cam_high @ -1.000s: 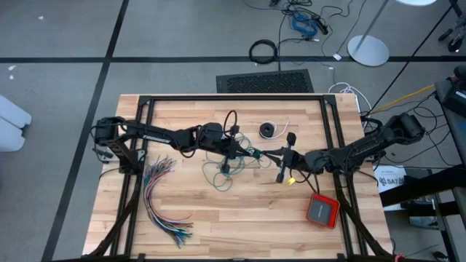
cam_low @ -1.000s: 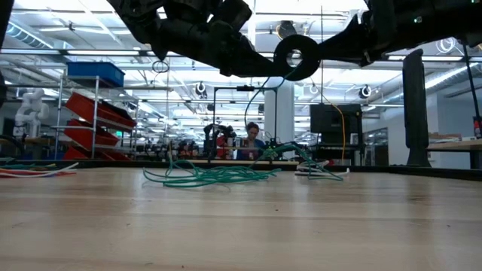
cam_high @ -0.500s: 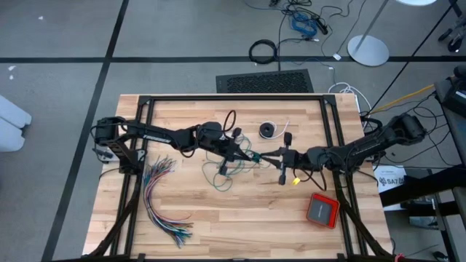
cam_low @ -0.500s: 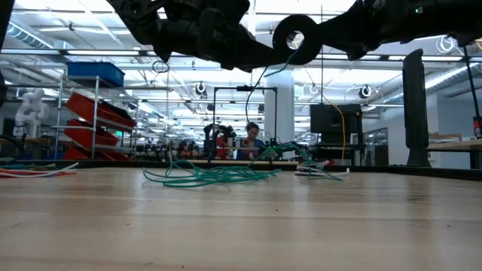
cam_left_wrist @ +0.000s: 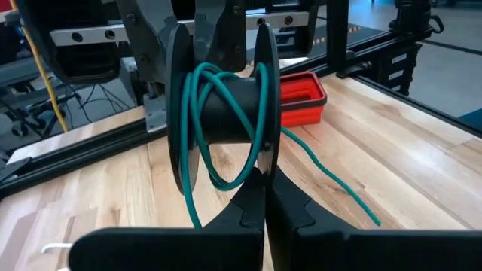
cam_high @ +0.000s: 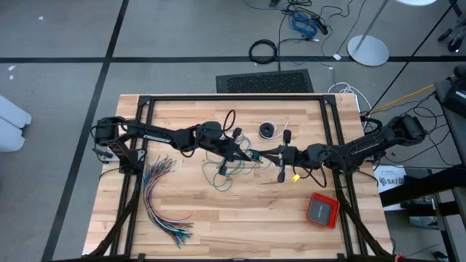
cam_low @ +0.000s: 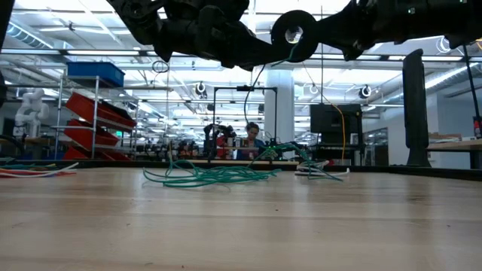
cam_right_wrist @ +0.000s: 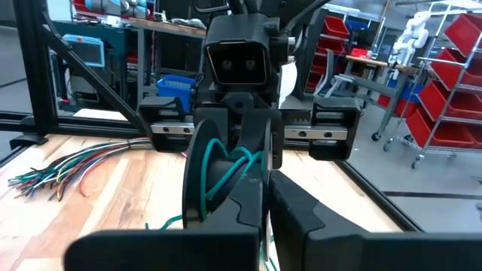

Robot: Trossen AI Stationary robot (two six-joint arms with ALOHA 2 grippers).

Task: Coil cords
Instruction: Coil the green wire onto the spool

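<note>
Right tool point(cam_high: 279, 154) nudged left since before, no legible writing.

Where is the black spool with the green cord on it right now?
In the high view the black spool is up off the table near its middle, between the left gripper and right gripper, with the teal-green cord trailing to the wood below.

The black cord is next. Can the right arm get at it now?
Probably not yet: the right pincer is shut on the spool. The black cord lies close by on bare table, so after letting go, likely yes.
</note>
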